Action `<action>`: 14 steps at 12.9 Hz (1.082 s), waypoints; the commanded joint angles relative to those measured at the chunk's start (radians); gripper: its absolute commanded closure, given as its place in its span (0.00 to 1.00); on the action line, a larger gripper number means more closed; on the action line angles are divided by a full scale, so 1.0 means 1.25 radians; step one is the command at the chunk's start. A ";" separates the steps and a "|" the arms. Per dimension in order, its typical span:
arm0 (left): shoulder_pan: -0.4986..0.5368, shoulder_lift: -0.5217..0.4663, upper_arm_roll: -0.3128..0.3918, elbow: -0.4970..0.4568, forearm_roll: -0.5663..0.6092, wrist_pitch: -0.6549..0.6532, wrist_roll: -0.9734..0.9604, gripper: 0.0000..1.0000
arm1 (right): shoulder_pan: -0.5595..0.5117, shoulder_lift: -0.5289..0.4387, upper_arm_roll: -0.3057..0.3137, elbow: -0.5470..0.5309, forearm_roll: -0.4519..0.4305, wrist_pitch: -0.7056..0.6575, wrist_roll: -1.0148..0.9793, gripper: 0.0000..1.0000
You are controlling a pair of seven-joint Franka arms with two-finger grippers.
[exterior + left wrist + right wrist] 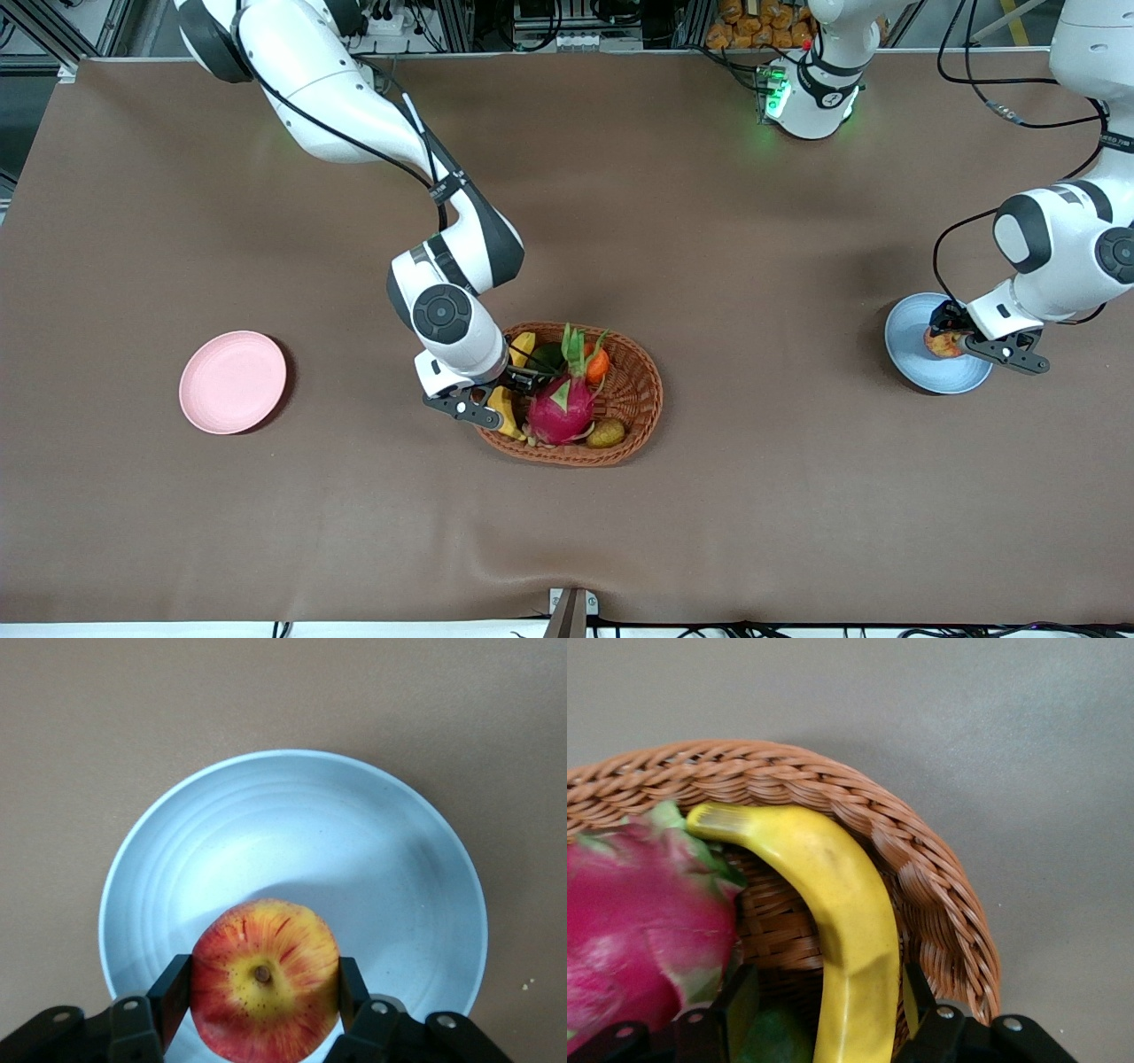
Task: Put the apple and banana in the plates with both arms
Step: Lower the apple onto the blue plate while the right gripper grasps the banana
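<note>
We see the left gripper [264, 992], jaws clamped on the apple [265, 980], over the blue plate [292, 824]; the right gripper [828, 1001] is closing on the banana [833, 921] in the basket [633, 390].

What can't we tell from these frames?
- Whether the apple touches the blue plate: left wrist view, the fruit hides its own underside.
- Middle of the banana: front view, hidden under the right arm's wrist.
- Right end effector contact with the banana: fingers at the right wrist view's edge.
</note>
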 commanded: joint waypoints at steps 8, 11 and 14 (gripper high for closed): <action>0.012 -0.039 -0.045 0.116 0.001 -0.225 0.004 0.00 | 0.017 0.042 -0.007 0.003 -0.003 0.010 0.049 0.32; 0.005 -0.034 -0.103 0.284 0.000 -0.401 -0.069 0.00 | 0.019 0.045 -0.007 0.003 -0.004 0.010 0.049 0.45; 0.005 -0.038 -0.144 0.348 0.000 -0.424 -0.103 0.00 | 0.018 0.044 -0.007 0.005 -0.004 0.009 0.046 0.68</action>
